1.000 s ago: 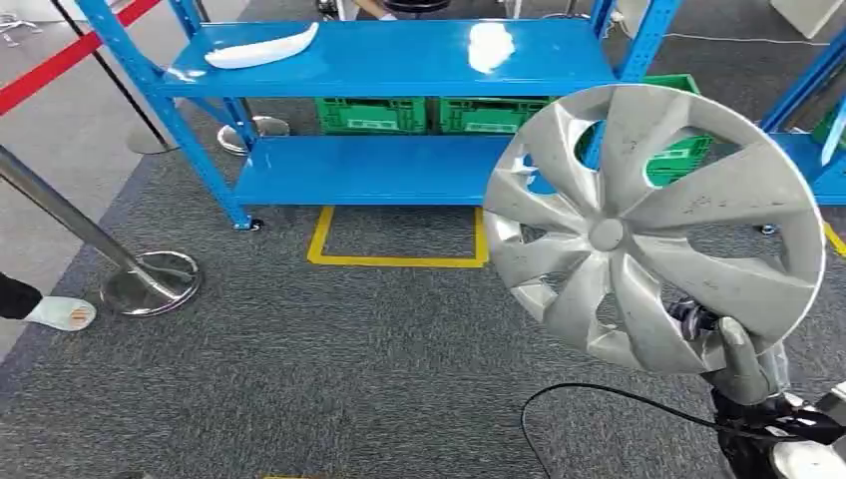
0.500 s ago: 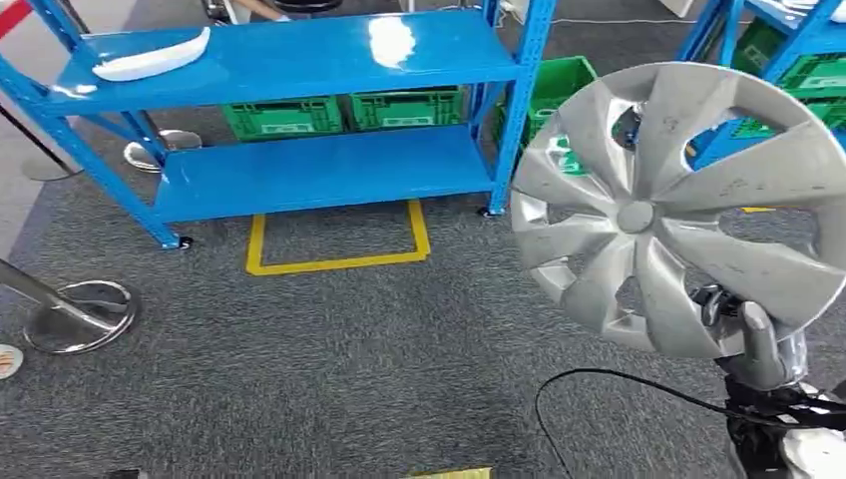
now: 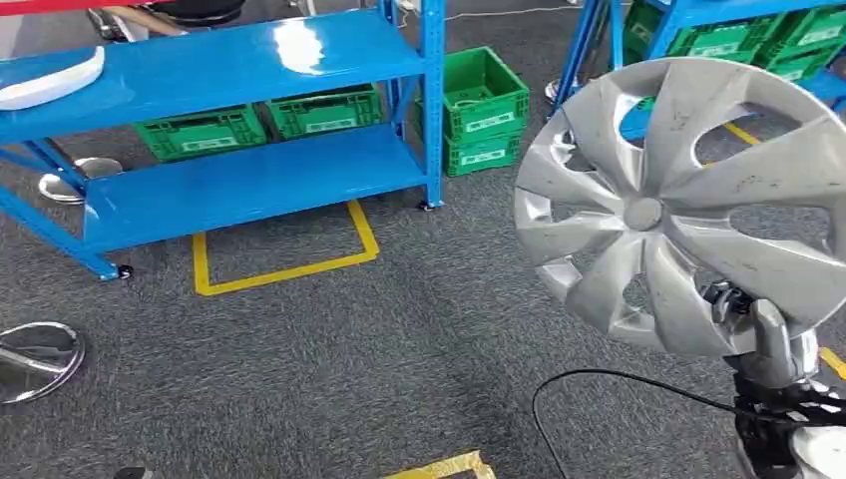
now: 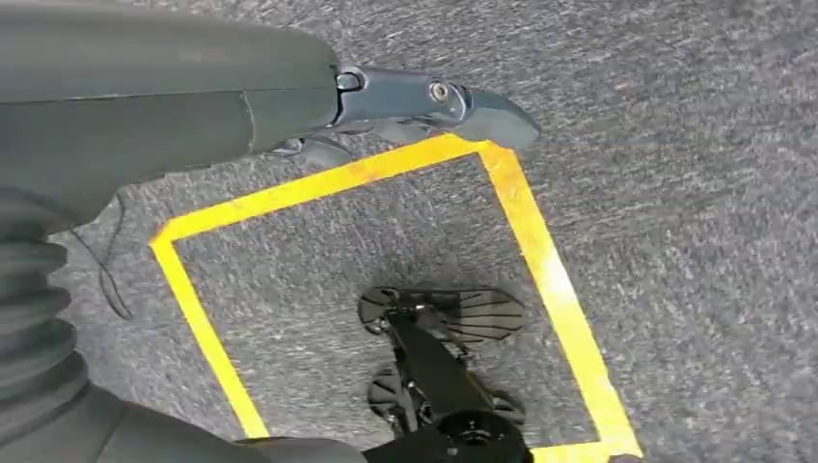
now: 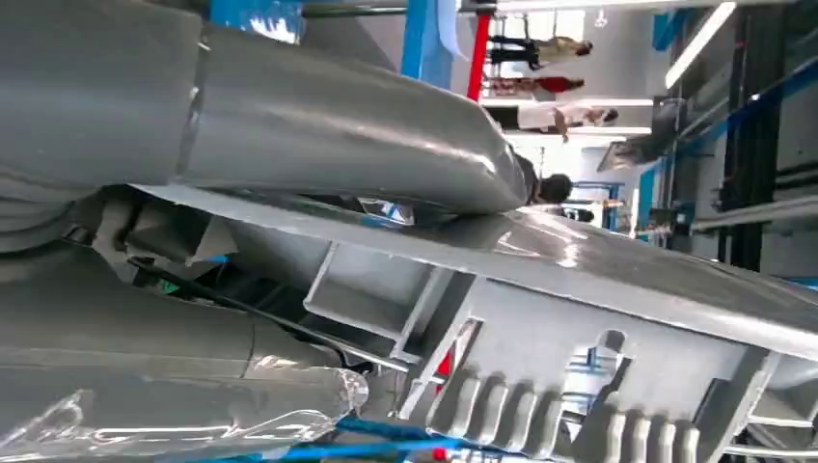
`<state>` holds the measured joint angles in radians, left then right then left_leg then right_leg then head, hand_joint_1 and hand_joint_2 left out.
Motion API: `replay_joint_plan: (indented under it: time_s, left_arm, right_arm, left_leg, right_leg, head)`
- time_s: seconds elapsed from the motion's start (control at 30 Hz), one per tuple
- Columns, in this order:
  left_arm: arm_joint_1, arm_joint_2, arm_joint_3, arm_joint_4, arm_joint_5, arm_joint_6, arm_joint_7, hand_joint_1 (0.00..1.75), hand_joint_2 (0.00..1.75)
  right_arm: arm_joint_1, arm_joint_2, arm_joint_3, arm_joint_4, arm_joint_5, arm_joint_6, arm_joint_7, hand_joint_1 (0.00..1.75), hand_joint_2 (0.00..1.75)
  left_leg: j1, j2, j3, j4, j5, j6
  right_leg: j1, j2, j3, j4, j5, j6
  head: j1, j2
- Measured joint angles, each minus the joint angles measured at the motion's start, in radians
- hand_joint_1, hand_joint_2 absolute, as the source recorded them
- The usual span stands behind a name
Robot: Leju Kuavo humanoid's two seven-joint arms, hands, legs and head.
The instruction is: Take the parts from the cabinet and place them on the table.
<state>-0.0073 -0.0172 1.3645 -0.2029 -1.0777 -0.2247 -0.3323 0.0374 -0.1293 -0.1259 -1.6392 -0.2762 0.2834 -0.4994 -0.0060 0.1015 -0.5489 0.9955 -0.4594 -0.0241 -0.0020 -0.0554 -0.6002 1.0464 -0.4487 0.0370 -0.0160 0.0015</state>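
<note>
Right hand grips hubcap above it

- The right hand grips the silver wheel cover, its thick grey thumb pressed along the cover's glossy rim.
- The cover's ribbed inner side faces the camera.
- Blue shelf posts and distant people stand beyond.

Right robot hand raised, gripping; left robot hand hanging.
</note>
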Motion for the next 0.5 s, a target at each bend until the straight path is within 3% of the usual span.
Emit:
replay_joint_plan:
  time_s: [0.07,0.1,0.13,0.17,0.23,0.27,0.33,0.37,0.4,0.43,0.47,0.5]
  left_arm:
    - [-0.003,0.001,0.0,0.0,-0.002,0.006,0.003,0.0,1.75]
    - [-0.006,0.001,0.0,0.0,-0.002,0.006,0.003,0.0,1.75]
    - [-0.008,0.0,0.0,0.0,-0.002,0.006,0.003,0.0,1.75]
    - [-0.007,0.0,0.0,0.0,-0.002,0.006,0.003,0.0,1.75]
    - [-0.003,0.001,0.0,0.0,-0.001,0.006,0.003,0.0,1.75]
    - [-0.001,0.0,0.0,0.0,-0.001,0.005,0.003,0.0,1.75]
    - [-0.001,-0.001,0.0,0.0,-0.001,-0.001,0.0,0.0,1.75]
    - [-0.002,-0.001,0.0,0.0,-0.002,-0.003,-0.002,0.0,1.75]
    - [-0.002,0.0,0.0,0.0,-0.002,-0.006,-0.004,0.0,1.75]
    - [-0.003,0.0,0.001,0.0,-0.002,-0.009,-0.005,0.0,1.75]
    - [-0.002,0.0,0.002,0.0,-0.002,-0.013,-0.008,0.0,1.75]
    - [-0.003,0.0,0.002,0.0,-0.002,-0.016,-0.01,0.0,1.75]
  right_arm:
    - [0.0,0.0,-0.001,0.006,0.0,0.0,0.0,1.75,0.0]
    - [0.001,0.0,-0.001,0.006,0.0,0.0,0.0,1.75,0.0]
    - [-0.002,0.0,-0.001,0.006,-0.001,0.0,0.0,1.75,0.0]
    - [-0.005,0.0,-0.002,0.005,-0.001,0.0,0.0,1.75,0.0]
    - [-0.004,0.001,-0.002,0.005,-0.002,0.002,-0.002,1.75,0.0]
    - [-0.002,0.002,-0.002,0.005,-0.002,0.003,-0.002,1.75,0.0]
    - [-0.001,0.002,-0.003,0.005,-0.003,0.003,-0.002,1.75,0.0]
    - [-0.001,0.002,-0.006,0.005,-0.003,0.003,-0.002,1.75,0.0]
    - [-0.002,0.002,-0.008,0.005,-0.005,0.003,-0.003,1.75,0.0]
    - [-0.004,0.002,-0.01,0.005,-0.005,0.003,-0.004,1.75,0.0]
    - [-0.007,0.002,-0.011,0.005,-0.005,0.002,-0.004,1.75,0.0]
    - [-0.007,0.003,-0.014,0.005,-0.006,0.002,-0.006,1.75,0.0]
  left_leg:
    - [0.003,0.023,0.001,-0.002,0.001,-0.011]
    - [0.007,-0.008,-0.002,0.004,-0.012,-0.02]
    - [0.009,-0.058,-0.016,0.036,-0.041,-0.024]
    - [0.009,-0.081,-0.045,0.1,-0.079,-0.026]
    - [0.008,-0.095,-0.121,0.258,-0.146,-0.028]
    - [0.008,-0.097,-0.142,0.296,-0.149,-0.027]
    - [0.008,-0.099,-0.123,0.248,-0.092,-0.021]
    - [0.008,-0.106,-0.088,0.175,-0.045,-0.017]
    - [0.01,-0.136,-0.046,0.092,-0.003,-0.013]
    - [0.014,-0.2,-0.019,0.034,0.008,-0.007]
    - [0.021,-0.198,-0.004,-0.001,-0.003,-0.004]
    - [0.016,-0.189,-0.008,0.003,-0.005,-0.006]
  right_leg:
    - [0.003,0.025,-0.008,-0.002,0.007,-0.014]
    - [-0.004,0.035,-0.008,-0.006,0.012,-0.021]
    - [-0.006,0.044,-0.01,-0.007,0.014,-0.025]
    - [-0.007,0.053,-0.013,-0.007,0.016,-0.029]
    - [-0.006,0.079,-0.018,-0.007,0.02,-0.033]
    - [-0.006,0.093,-0.02,-0.007,0.021,-0.034]
    - [-0.006,0.121,-0.021,-0.006,0.024,-0.031]
    - [-0.006,0.134,-0.021,-0.006,0.026,-0.029]
    - [-0.008,0.147,-0.021,-0.006,0.028,-0.026]
    - [-0.008,0.157,-0.025,-0.006,0.031,-0.021]
    - [-0.003,0.173,-0.033,0.001,0.033,-0.017]
    - [-0.008,0.183,-0.04,-0.003,0.039,-0.008]
  head:
    - [0.003,0.0]
    - [0.001,0.0]
    - [-0.001,0.0]
    - [-0.002,0.0]
    - [-0.002,0.0]
    - [-0.002,0.0]
    - [-0.002,0.0]
    - [-0.002,0.0]
    - [-0.002,0.0]
    - [-0.001,0.0]
    - [0.0,0.0]
    - [-0.001,0.0]
